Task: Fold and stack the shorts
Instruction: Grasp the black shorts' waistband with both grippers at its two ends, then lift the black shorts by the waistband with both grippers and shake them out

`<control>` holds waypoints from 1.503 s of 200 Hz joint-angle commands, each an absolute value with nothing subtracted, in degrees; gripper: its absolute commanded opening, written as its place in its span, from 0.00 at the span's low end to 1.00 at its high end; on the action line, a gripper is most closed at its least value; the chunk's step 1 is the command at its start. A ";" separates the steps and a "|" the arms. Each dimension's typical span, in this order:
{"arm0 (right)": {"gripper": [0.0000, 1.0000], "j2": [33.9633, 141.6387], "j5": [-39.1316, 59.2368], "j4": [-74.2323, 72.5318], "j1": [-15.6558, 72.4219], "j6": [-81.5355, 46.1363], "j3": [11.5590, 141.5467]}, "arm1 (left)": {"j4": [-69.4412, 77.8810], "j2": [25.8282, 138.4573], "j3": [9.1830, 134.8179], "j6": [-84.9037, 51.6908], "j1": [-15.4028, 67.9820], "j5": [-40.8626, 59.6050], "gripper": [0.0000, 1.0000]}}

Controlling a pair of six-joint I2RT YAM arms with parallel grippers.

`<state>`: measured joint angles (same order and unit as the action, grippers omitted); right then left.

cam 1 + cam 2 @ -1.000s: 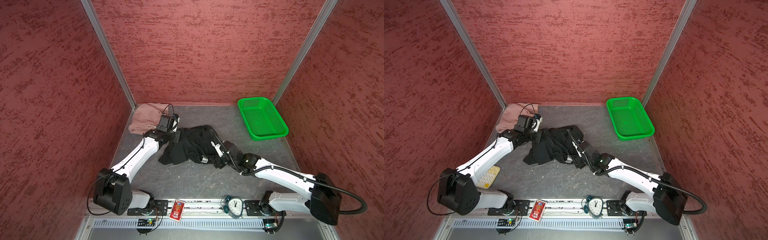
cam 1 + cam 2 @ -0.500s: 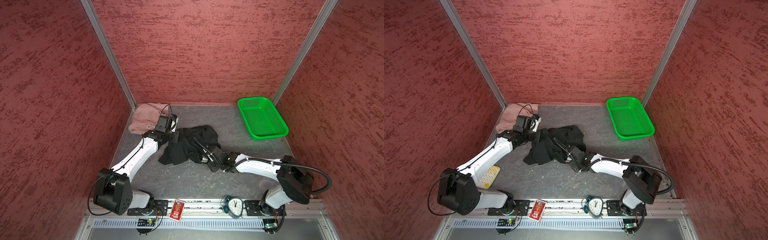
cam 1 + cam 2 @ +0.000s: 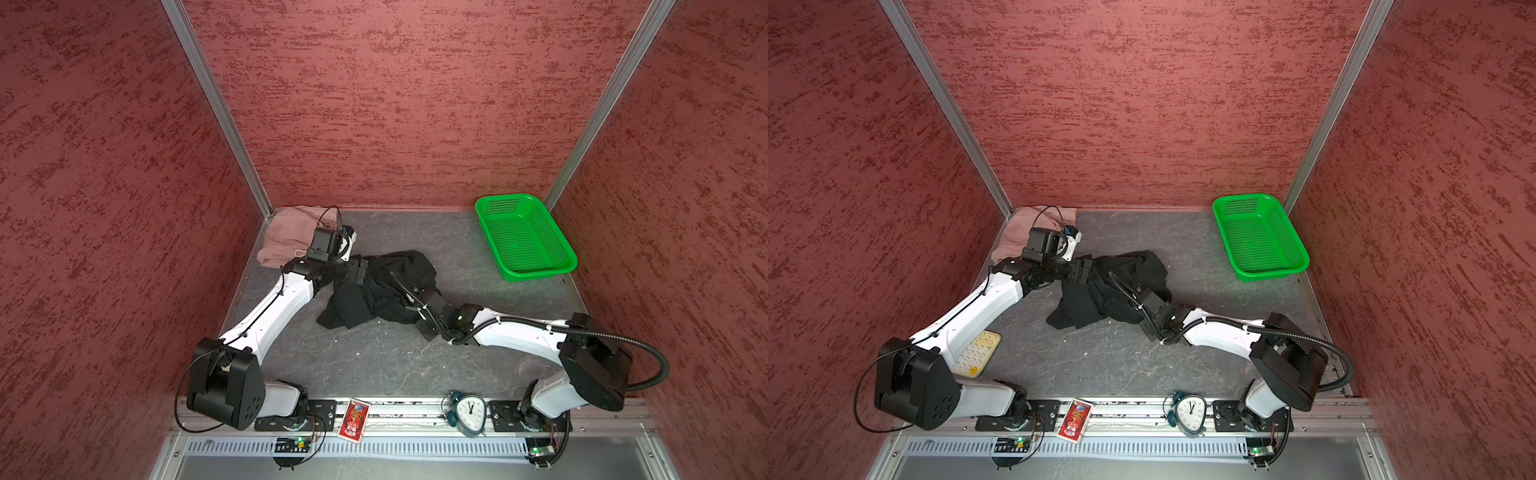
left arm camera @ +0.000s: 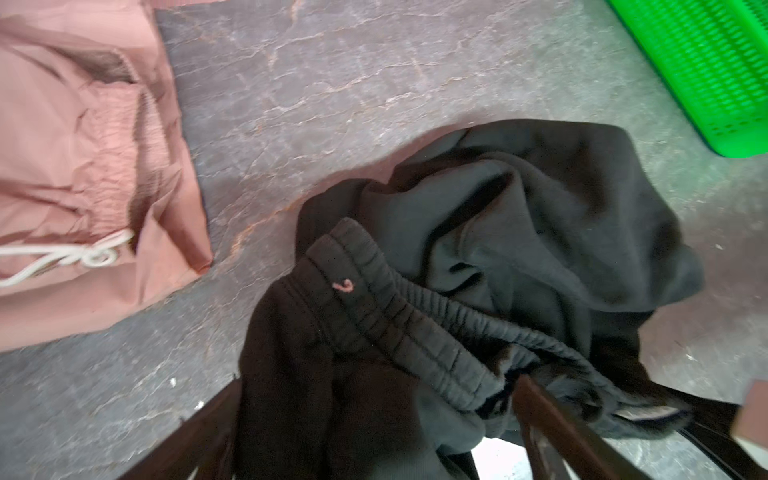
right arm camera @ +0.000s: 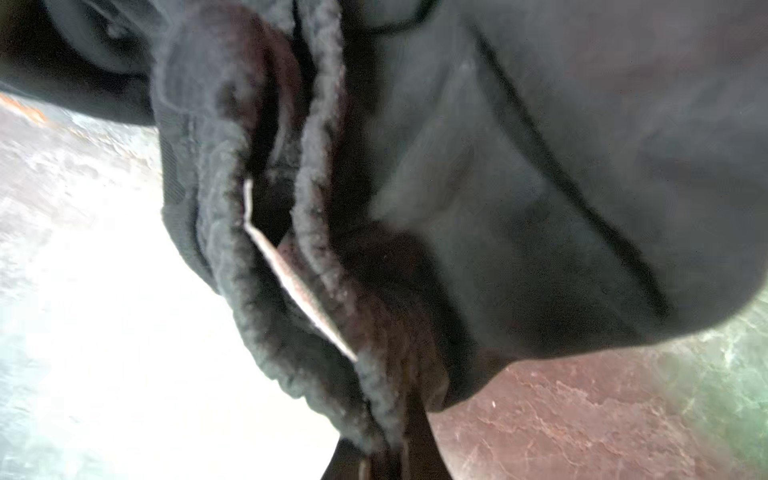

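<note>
With the right hand (image 5: 384, 451) clamped together on the waistband of the black shorts (image 3: 353, 303), anchors one end, probably for spreading. Holds the left hand (image 3: 363, 270) spread apart above that waistband, nothing pinched. Shows the black shorts crumpled mid-worktop (image 3: 374, 361), not yet folded. Sets the pink shorts (image 3: 286, 237) near but not touching, in the back left corner, likely as stack base. Offers bare room toward the front edge; green mesh basket (image 3: 536, 274) well apart.

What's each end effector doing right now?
Left end effector: open, black shorts below its empty jaws.
Right end effector: shut on the black shorts.
</note>
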<state>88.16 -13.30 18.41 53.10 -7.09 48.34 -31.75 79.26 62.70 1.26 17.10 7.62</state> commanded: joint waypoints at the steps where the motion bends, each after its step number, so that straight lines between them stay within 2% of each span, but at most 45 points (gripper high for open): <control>1: 0.00 86.75 -13.64 16.10 53.24 -8.26 47.11 | -30.53 83.84 66.62 5.20 17.15 10.74 0.99; 43: 0.00 85.72 -13.54 15.74 53.17 -8.61 47.02 | -34.12 91.93 73.69 9.99 16.61 2.04 0.99; 76: 0.00 85.17 -13.45 15.30 53.17 -8.76 46.52 | -35.36 94.26 76.82 15.20 16.54 4.42 1.00; 134: 0.00 84.22 -13.71 14.84 53.09 -8.71 45.82 | -45.21 100.85 81.78 19.16 13.45 14.79 0.98; 162: 0.00 84.11 -13.98 14.60 53.00 -8.42 45.94 | -43.72 102.95 81.16 18.47 13.23 13.94 0.93; 175: 0.00 84.10 -13.76 14.37 53.00 -8.28 45.84 | -42.17 103.18 80.74 18.20 13.10 14.95 0.86; 189: 0.00 84.13 -13.87 14.41 53.00 -8.18 45.92 | -41.47 103.22 80.84 18.12 13.10 17.06 0.72; 211: 0.00 83.96 -14.02 14.38 52.83 -8.36 45.91 | -41.36 103.42 80.81 18.02 13.52 17.43 0.58; 218: 0.00 83.77 -13.90 14.18 52.74 -8.58 45.87 | -41.15 103.43 80.60 18.02 13.47 17.28 0.43; 226: 0.00 83.52 -13.97 13.96 52.58 -8.85 45.82 | -40.84 103.37 80.59 17.73 13.45 16.51 0.08; 229: 0.00 83.53 -13.97 13.91 52.52 -8.90 45.79 | -40.60 103.29 80.60 17.55 13.45 15.99 0.00; 264: 0.00 77.75 -15.12 14.94 50.54 -8.26 46.92 | -41.53 100.81 82.72 16.75 13.39 12.57 0.00; 300: 0.00 69.41 -12.92 18.99 44.27 -4.62 52.42 | -43.60 91.51 88.28 15.07 13.38 6.46 0.00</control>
<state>74.98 -13.30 18.17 48.12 -7.14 47.09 -43.59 100.49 82.91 16.67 13.28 11.00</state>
